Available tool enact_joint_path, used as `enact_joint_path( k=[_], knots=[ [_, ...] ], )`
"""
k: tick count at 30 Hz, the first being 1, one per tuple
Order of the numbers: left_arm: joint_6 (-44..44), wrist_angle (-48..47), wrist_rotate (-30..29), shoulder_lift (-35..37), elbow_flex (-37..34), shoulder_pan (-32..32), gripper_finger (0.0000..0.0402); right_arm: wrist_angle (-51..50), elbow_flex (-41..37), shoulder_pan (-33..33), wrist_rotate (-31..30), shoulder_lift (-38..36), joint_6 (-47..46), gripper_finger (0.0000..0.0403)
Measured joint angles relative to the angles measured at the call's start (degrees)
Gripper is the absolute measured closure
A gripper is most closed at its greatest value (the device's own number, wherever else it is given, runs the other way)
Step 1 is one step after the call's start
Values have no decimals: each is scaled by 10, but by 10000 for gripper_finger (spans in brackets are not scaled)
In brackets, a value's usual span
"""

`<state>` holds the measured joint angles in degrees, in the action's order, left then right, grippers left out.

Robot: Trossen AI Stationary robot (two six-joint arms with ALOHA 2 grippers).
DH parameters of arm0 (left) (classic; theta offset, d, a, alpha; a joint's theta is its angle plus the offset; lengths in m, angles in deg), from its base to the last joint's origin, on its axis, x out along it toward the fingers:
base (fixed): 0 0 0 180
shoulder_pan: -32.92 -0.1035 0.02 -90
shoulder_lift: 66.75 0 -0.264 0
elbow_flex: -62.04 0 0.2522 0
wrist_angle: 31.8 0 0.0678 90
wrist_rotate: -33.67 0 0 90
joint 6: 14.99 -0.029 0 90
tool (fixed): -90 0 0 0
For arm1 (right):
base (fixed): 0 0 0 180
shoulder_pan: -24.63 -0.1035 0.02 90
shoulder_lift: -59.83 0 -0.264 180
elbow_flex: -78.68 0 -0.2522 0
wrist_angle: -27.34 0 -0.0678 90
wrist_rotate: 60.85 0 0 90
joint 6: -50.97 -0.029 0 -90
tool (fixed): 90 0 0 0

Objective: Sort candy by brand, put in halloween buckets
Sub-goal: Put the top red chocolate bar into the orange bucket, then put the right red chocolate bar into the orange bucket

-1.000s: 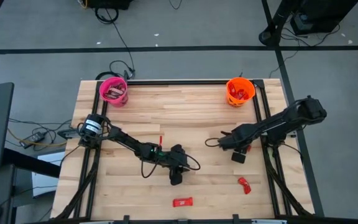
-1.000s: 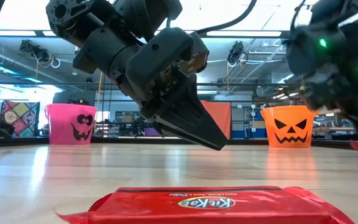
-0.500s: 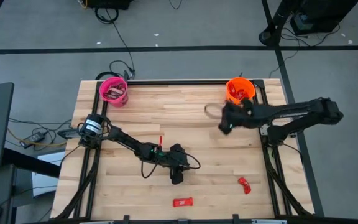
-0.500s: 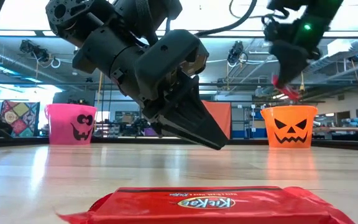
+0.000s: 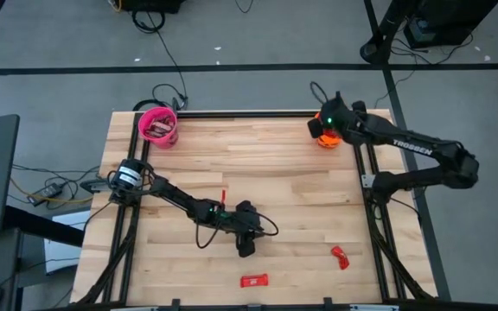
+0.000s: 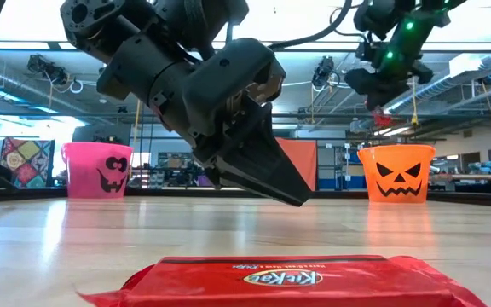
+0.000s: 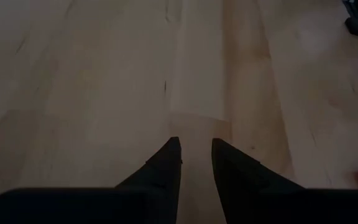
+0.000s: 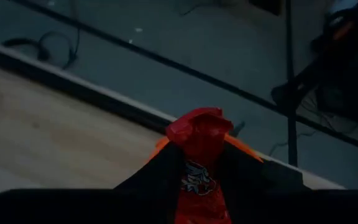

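My right gripper (image 5: 325,121) hangs over the orange bucket (image 6: 396,173) at the far right corner, shut on a red candy (image 8: 197,155). The bucket's rim (image 8: 248,148) shows just behind the fingers. The pink bucket (image 5: 157,127) stands at the far left with candy inside. My left gripper (image 5: 245,248) hovers low over the table's middle, its fingers (image 7: 166,163) a little apart with nothing between them. A red KitKat (image 6: 284,280) lies flat on the table near the front edge. Another red candy (image 5: 341,257) lies at the near right. My right gripper pinches the red candy between its two fingers, along the wrapper's middle (image 8: 199,180). The crumpled wrapper end (image 8: 197,124) sticks out past the fingertips. The fingers slant downward over the orange bucket, and the candy is lifted clear of table and bucket.
A small red scrap (image 5: 223,197) lies on the wood beside the left arm. Black frame rails (image 5: 372,216) run along the table's sides and far edge. Bare wood lies between the two buckets.
My right gripper has risen from the table's right middle and swung toward the far edge, turning as it went. It now hangs over the orange bucket with the red candy still held. My left gripper has stayed put.
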<state>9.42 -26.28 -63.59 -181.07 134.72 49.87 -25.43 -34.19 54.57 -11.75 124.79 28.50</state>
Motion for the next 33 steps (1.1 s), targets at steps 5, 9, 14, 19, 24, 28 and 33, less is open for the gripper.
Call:
enact_joint_path(
  k=[5,9,14,19,24,28,33],
  knots=[
    [41,-15,9,0,0,3,307,-8,0,58,104,20,47,258],
    [39,-18,14,0,0,3,307,-62,0,90,114,36,15,208],
    [29,-39,14,0,0,3,307,-107,0,83,177,38,-12,159],
    [25,-43,14,0,0,3,307,-128,0,16,289,7,-29,152],
    [14,-43,15,0,0,3,307,-159,0,-100,321,-25,-87,163],
    [12,-42,15,0,0,3,307,-181,0,-195,322,-29,-156,167],
    [13,-38,15,0,0,4,307,-193,-5,-308,322,-13,-258,167]
  ],
)
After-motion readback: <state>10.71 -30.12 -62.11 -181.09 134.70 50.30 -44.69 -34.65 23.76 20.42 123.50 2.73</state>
